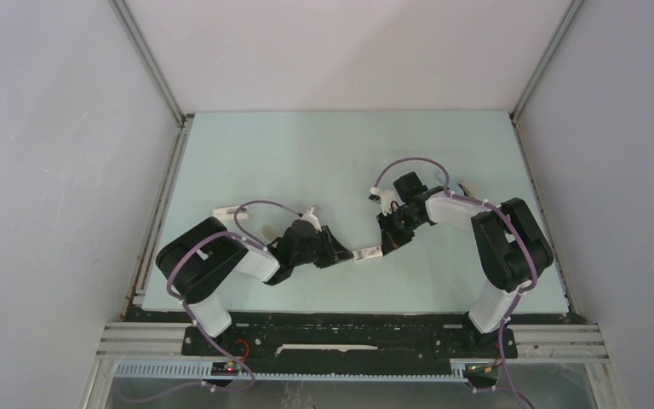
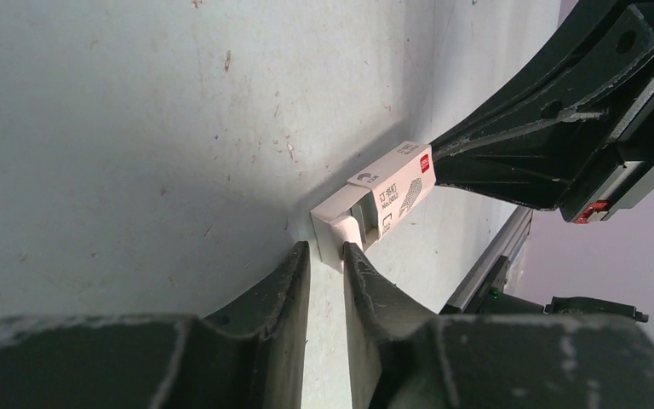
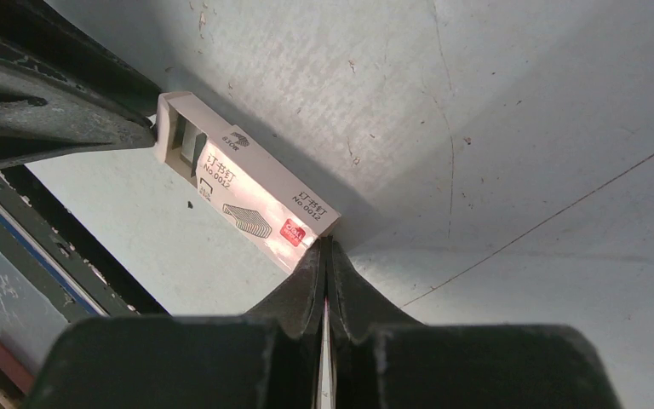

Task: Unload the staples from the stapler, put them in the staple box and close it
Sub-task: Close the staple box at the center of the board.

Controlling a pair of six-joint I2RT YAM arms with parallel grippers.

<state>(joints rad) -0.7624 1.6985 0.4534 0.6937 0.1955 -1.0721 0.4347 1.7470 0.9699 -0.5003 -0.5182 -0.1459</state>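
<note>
While both arms reach in toward the lower middle of the pale table (image 1: 306, 162), a small white printed staple box (image 1: 369, 252) is stretched between their tips. On the left side of the overhead view, the left gripper (image 2: 326, 251) has its fingers drawn narrow around the end wall of the box's inner tray (image 2: 341, 230), which pokes out of the sleeve (image 3: 264, 200). From the right, the right gripper (image 3: 325, 251) is fully closed at the sleeve's far end. A thin pale sliver shows between its fingers, apparently a card flap. No stapler can be made out in any view. The staples themselves are not plainly visible; a greyish patch inside the open tray end may be them, but that cannot be confirmed. Staple strips are likely to be very light, hard and slick, and a strip snaps apart easily if bent. A pinch across the strip's long flat sides looks safest, or the tray could be tipped out. The box is thin card and would crush under a firm squeeze.
</note>
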